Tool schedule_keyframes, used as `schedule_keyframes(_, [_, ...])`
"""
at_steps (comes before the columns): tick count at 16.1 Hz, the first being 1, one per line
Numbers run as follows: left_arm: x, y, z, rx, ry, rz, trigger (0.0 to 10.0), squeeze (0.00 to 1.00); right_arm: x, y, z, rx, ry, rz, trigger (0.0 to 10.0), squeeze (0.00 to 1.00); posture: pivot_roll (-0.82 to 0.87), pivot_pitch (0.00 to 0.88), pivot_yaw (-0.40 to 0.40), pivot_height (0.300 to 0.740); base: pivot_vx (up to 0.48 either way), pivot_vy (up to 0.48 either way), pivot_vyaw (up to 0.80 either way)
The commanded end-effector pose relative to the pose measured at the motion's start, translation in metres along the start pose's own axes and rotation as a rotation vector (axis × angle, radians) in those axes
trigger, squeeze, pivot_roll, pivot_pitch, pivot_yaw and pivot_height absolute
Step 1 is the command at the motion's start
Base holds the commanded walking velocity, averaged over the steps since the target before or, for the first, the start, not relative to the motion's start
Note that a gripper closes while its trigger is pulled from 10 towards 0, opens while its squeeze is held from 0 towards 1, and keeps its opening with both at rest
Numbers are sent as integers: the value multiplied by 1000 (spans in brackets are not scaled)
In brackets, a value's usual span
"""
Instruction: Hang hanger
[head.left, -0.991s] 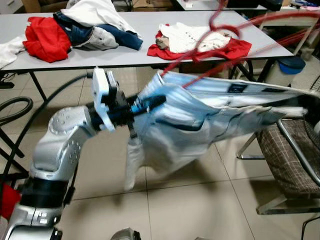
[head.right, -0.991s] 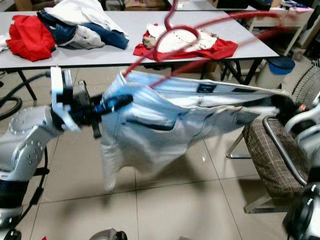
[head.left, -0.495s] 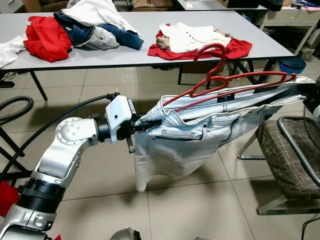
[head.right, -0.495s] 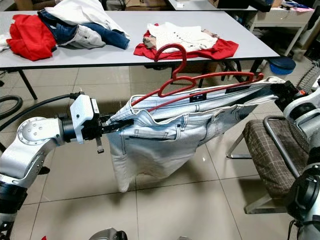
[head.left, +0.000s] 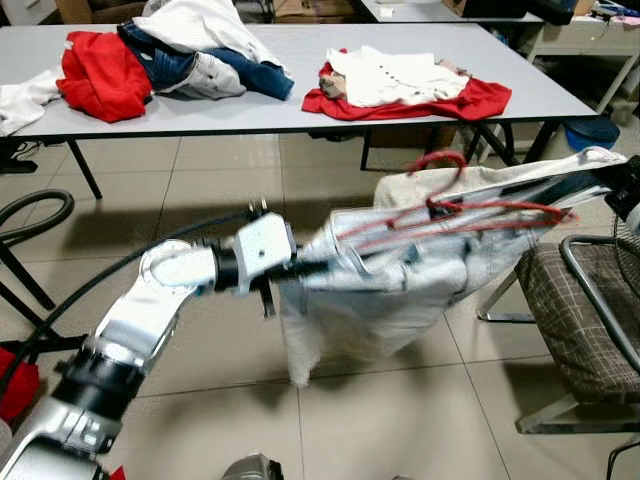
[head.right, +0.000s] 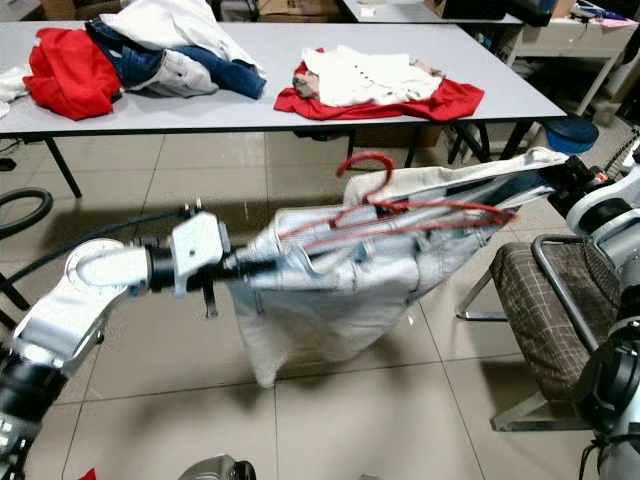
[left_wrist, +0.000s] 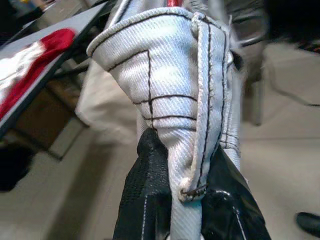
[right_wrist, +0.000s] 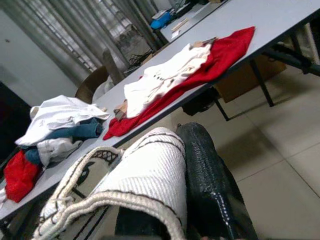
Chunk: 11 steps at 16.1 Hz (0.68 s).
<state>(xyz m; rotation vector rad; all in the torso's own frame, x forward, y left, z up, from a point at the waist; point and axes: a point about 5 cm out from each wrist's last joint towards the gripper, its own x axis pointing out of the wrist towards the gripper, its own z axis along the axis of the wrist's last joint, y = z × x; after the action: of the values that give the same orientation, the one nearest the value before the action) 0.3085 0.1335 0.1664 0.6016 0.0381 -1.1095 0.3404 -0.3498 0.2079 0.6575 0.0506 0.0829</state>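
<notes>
Between the left gripper (head.left: 300, 268) and right gripper (head.right: 562, 180), each clamped on a waistband end, the pale denim jeans (head.left: 400, 290) hang stretched with the red wire hanger (head.left: 450, 205) loose in the waist opening, apparently mid-shake.

Workroom or lab, as I read it: long grey folding table (head.left: 300, 100) across the top, heaped clothes (head.left: 170, 55), tiled floor (head.left: 420, 410), chequered metal-frame chair (head.left: 580, 320) lower right.
</notes>
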Motion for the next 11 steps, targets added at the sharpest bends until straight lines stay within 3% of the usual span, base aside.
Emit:
schedule_keyframes(1, [-8, 9, -19, -53, 109, 80, 0, 0, -2, 15, 32, -48, -108, 58, 0, 0, -125, 9, -7, 740, 0, 0, 0])
schedule_keyframes(5, [-11, 12, -7, -117, -52, 95, 0, 0, -4, 12, 25, -97, -61, 61, 0, 0, -131, 8, -2, 740, 0, 0, 0])
schedule_keyframes(8, [-27, 24, -19, -143, 19, 179, 0, 0, -7, 10, 28, -95, -65, 55, 0, 0, -130, 5, -3, 740, 0, 0, 0])
schedule_keyframes(11, [-31, 30, -31, -131, 114, 247, 0, 0, -5, 15, 29, -100, -63, 79, 0, 0, -128, 3, -7, 740, 0, 0, 0])
